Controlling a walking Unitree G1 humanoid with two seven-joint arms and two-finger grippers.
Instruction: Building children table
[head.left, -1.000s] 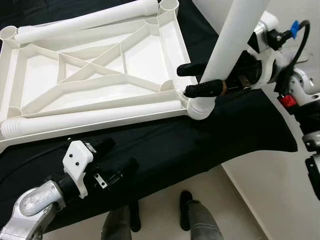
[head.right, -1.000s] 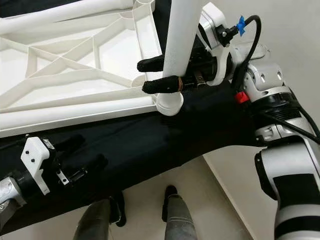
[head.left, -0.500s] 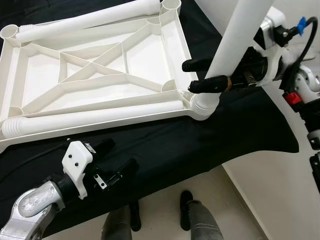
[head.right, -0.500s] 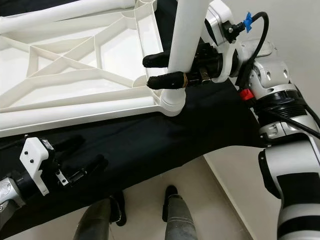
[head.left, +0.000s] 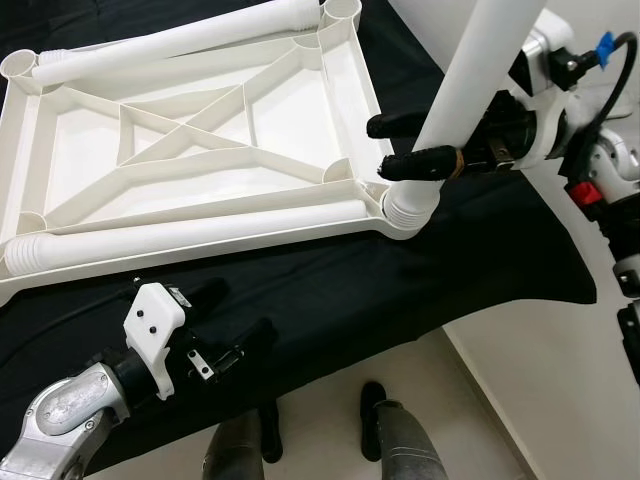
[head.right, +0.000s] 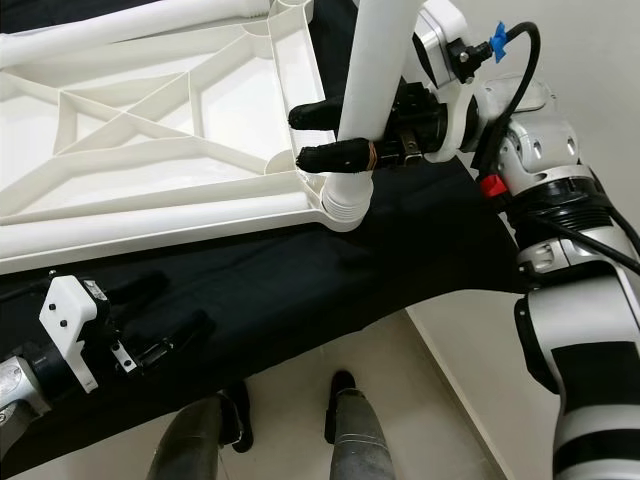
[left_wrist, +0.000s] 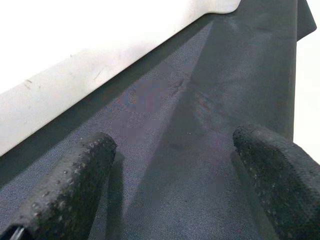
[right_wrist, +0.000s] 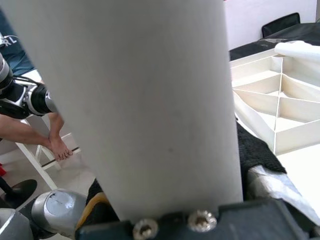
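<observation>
Black cloth (head.left: 400, 290) edge: right gripper (head.left: 405, 143) clamps leg (head.left: 460, 90).

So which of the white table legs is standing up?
The leg clamped in the right gripper, upright in the tabletop's near right corner socket. The other three legs lie flat along its long sides.

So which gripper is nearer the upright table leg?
Right. The right gripper is shut on the upright table leg; the left gripper hovers open over the black cloth, apart from it.

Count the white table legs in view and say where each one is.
4: one leg upright in the right gripper at the tabletop's near right corner; one lying along its near edge; two along its far edge. Others may be hidden.
</observation>
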